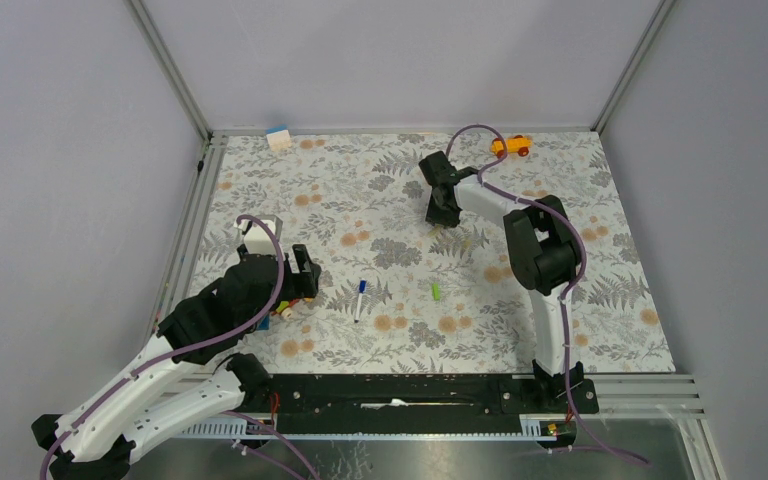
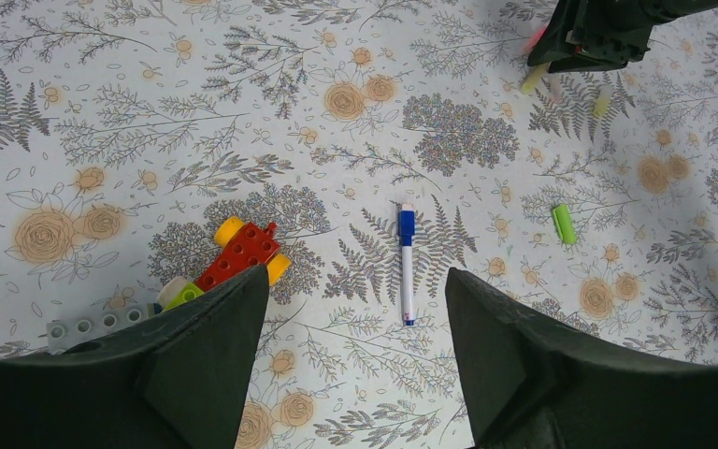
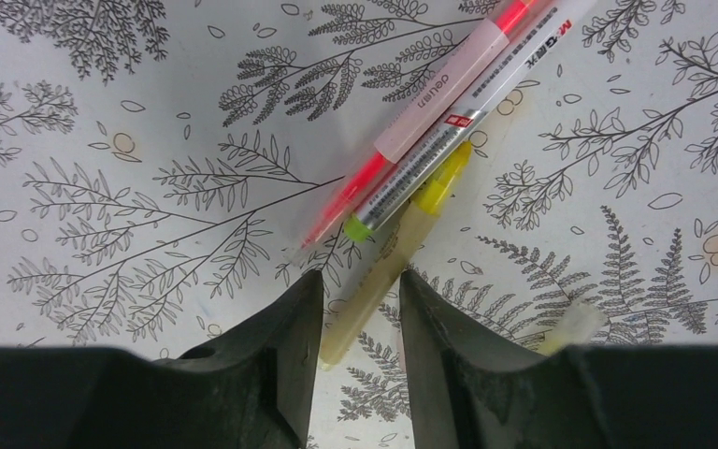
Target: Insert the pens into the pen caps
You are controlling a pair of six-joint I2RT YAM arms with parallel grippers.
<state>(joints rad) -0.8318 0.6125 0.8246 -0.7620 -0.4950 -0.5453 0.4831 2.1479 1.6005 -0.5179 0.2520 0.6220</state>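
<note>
My right gripper (image 3: 359,285) is low over a bundle of pens at the table's far middle (image 1: 443,212). Its jaws stand narrowly apart on either side of the end of the pale yellow pen (image 3: 381,281), which lies on the table. A pink-red pen (image 3: 413,120) and a white pen with a lime green tip (image 3: 472,108) lie against it. A white pen with a dark blue end (image 2: 406,264) lies ahead of my left gripper (image 2: 355,281), which is open and empty. A lime green cap (image 2: 563,224) lies to its right (image 1: 436,290).
Red, yellow and green toy bricks (image 2: 241,254) lie by my left finger. An orange toy car (image 1: 512,146) stands at the far edge. A short pale yellow piece (image 3: 572,327) lies beside my right finger. A white-blue block (image 1: 278,135) sits at the back left corner.
</note>
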